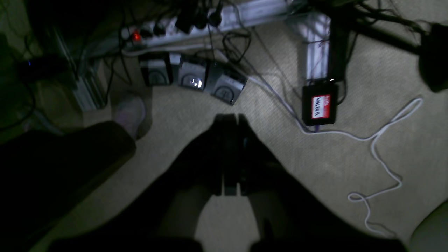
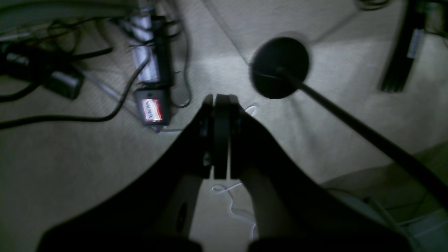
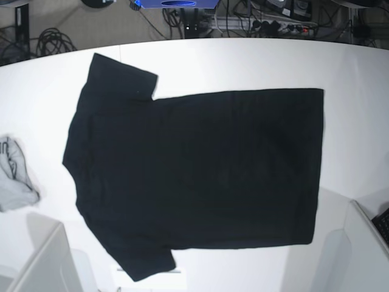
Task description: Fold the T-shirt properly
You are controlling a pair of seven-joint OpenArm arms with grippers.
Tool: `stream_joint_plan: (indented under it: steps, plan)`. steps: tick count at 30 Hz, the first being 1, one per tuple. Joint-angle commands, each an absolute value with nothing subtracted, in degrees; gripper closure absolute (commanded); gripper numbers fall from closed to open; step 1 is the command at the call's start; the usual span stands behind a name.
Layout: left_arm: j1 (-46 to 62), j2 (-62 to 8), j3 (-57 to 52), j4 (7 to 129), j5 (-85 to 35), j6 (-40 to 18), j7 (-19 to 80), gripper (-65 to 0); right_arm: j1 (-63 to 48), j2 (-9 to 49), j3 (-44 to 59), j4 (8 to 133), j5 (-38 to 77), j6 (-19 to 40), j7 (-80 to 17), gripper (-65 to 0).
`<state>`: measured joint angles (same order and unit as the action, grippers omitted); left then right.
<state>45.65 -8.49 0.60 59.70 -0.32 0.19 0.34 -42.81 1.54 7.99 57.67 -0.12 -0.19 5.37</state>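
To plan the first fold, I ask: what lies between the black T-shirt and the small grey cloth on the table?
Only bare white table lies between the T-shirt and the grey cloth; the base view shows this.

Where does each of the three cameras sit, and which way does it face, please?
Left wrist: behind the shut left gripper, looking down at the carpet and a power strip.
Right wrist: behind the shut right gripper, facing the carpet and a round stand base.
Base: overhead, looking down on the T-shirt spread flat on the white table; no arm shows.
Both wrist views share the red-labelled black box.
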Motion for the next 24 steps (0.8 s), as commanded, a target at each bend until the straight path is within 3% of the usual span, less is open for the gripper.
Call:
stream_joint_plan:
  steps: [1, 11, 15, 24]
  plan:
    - [48.22, -9.1, 0.66, 62.37, -0.22, 0.31, -0.48, 0.0, -44.7, 1.71, 8.75, 60.62, 0.13, -0.4, 5.32, 0.0]
    - [65.1, -13.23, -0.13, 92.09, -0.4, 0.31, -0.48, 0.0, -54.37, 1.63, 11.82, 85.67, 0.22, -0.4, -7.52, 0.0]
    - [71.25, -13.05, -4.09, 102.55, -0.4, 0.4, -0.4, 0.0, -56.22, 1.89, 12.09, 93.85, 6.55, -0.4, -13.05, 0.0]
    - [75.0, -13.14, -13.58, 114.15, -7.96, 0.48, -0.48, 0.0, -55.16, 1.71, 17.54, 110.11, 13.93, -0.4, -16.66, 0.0]
